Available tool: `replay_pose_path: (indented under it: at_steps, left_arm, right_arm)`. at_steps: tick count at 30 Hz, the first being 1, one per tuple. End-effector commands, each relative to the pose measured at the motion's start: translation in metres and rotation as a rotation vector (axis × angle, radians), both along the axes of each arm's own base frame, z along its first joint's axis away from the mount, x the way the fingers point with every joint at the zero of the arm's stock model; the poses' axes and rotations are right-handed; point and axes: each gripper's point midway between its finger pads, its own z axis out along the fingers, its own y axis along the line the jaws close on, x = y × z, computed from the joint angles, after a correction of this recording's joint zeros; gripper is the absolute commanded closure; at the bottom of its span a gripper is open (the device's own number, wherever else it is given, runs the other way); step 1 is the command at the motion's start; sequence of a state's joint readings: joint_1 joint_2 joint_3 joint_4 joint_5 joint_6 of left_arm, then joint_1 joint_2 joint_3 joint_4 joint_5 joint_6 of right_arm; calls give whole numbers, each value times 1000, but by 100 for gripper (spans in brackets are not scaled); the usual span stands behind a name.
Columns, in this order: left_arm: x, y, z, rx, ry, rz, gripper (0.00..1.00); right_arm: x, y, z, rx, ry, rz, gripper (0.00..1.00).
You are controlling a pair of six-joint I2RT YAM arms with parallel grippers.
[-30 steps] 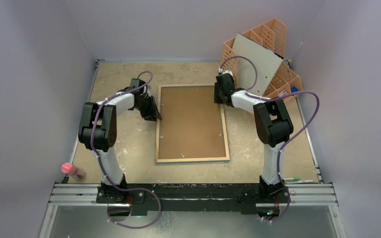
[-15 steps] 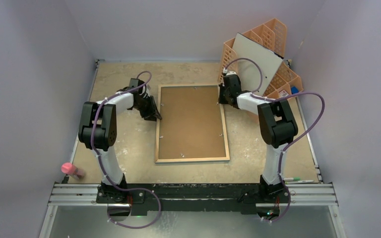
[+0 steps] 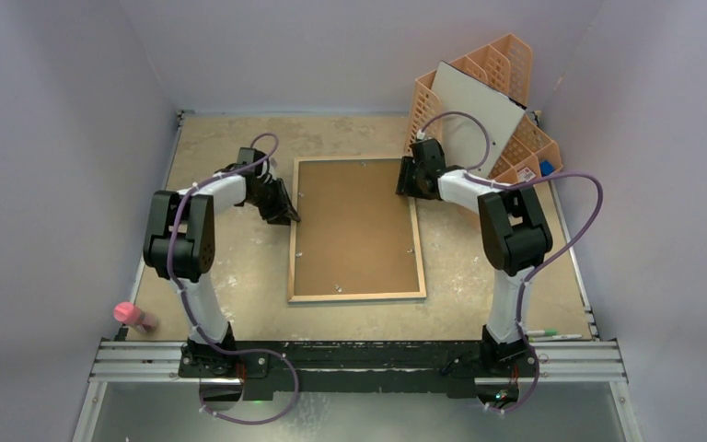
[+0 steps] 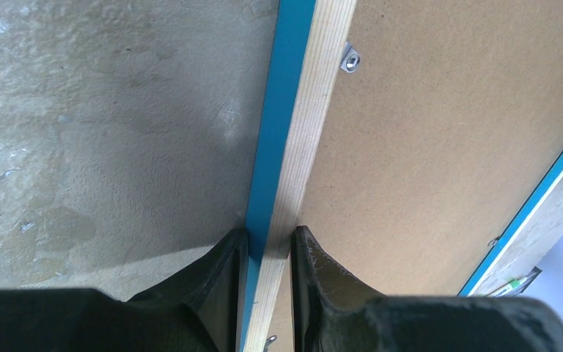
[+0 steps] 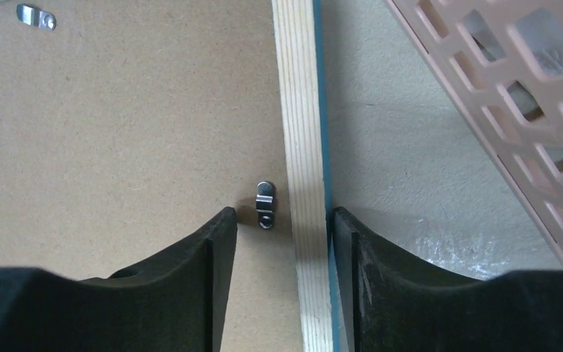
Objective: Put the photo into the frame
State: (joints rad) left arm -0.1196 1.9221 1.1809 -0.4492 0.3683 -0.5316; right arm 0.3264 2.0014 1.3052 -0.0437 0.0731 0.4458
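The left end effector (image 4: pixel 269 235) is clamping the ten-o'clock rim of the face-down frame (image 3: pixel 357 296), mid-table (image 3: pixel 230 276). The right end effector (image 5: pixel 282 216), released, is straddling the two-o'clock rim. Swivel the turn clip (image 5: pixel 265 204) gently; the photo is not showing.

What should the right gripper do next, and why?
Probably nudge its inner finger onto the metal clip and push it off the hardboard backing. The right gripper is open, straddling the wooden rim of the frame with that clip between its fingers; the backing sits in the frame, and the left gripper clamps the opposite rim.
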Motion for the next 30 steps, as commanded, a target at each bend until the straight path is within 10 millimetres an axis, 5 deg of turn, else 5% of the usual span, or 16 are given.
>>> replay_pose_path:
  at_steps: [1,16,20,25,30]
  left_arm:
    - [-51,29,-74,174,211,36,79]
    - [-52,25,-76,153,212,44,79]
    - [-51,27,-74,161,207,49,79]
    - [-47,28,-70,168,190,63,77]
    - [-41,31,-61,182,159,74,73]
  right_arm:
    - [-31,-27,-26,-37,151,-177,49]
    - [-32,-27,-19,3,114,-225,92]
    - [-30,-18,-9,41,86,-166,96]
    - [-19,-18,6,35,23,-151,57]
    - [-13,-22,33,26,-40,-161,43]
